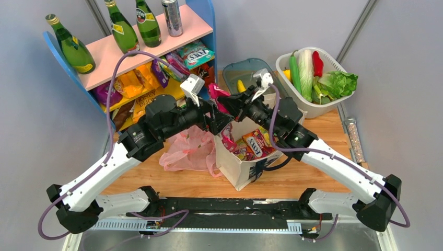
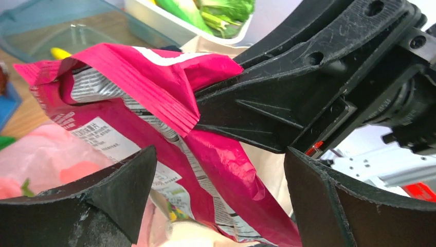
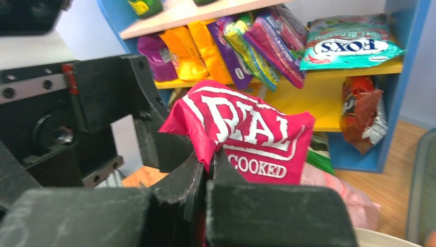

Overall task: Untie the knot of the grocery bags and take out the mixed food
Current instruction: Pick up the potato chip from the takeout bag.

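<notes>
Shelf [image 1: 156, 36]: blue sides, pink top, behind both jaws; FOX'S packet [image 3: 349, 43] lying on a yellow board.
Canvas tote [image 1: 245, 170]: cream cloth, upright beneath the jaws, snack packets [image 1: 256, 144] inside.
Basket [image 1: 313, 107]: white plastic, beyond the right jaws.
Pink bag [image 1: 185, 151]: thin, crinkled, slumped below the left jaws.
Crisp packet [image 3: 247, 134]: magenta foil, "REAL" and "COOKED" legible, above the tote.
Right gripper [image 3: 208, 159]: clamped tight on the packet's top edge.
Left gripper [image 2: 220, 159]: spread wide, packet between its fingers, not gripped.
</notes>
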